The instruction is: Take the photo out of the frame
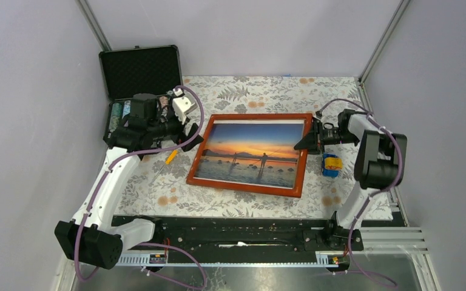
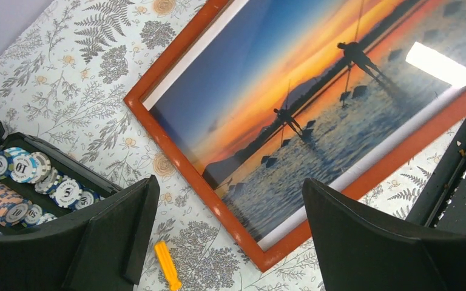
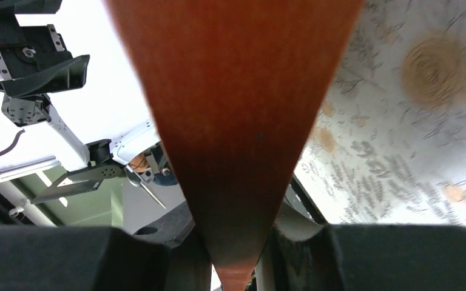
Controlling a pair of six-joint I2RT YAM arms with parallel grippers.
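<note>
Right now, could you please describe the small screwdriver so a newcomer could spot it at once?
Find the orange-red frame in the middle of the floral tablecloth. Just off its left side, near the open left gripper, lies the screwdriver. Its orange-yellow handle and thin shaft set it apart from the round poker chips.

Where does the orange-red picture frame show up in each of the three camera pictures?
Top view: frame in the middle of the picture.
Left wrist: its corner and side slant across the centre and right.
Right wrist: one side fills the centre, close up.
Shared landmark: the flowered tablecloth.
</note>
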